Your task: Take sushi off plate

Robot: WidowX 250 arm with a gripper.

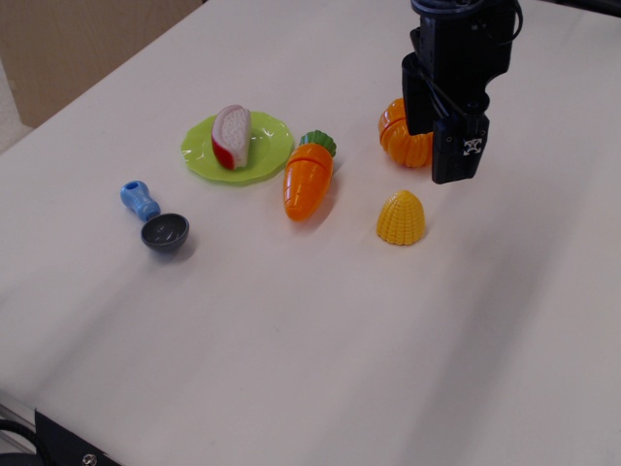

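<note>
scoop [158, 220]: blue handle, dark grey bowl, left of plate
sushi [231, 136]: lying on the plate [267, 155], red strip down
carrot [309, 176]: just right of plate
corn [402, 217]: near the carrot
pumpkin [400, 136]: partly hidden behind gripper
gripper [456, 155]: empty; open or closed, cannot tell

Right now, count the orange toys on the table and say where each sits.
2. The carrot lies just right of the plate. A round orange toy sits further right, partly hidden behind the gripper; more could be hidden there.
</note>
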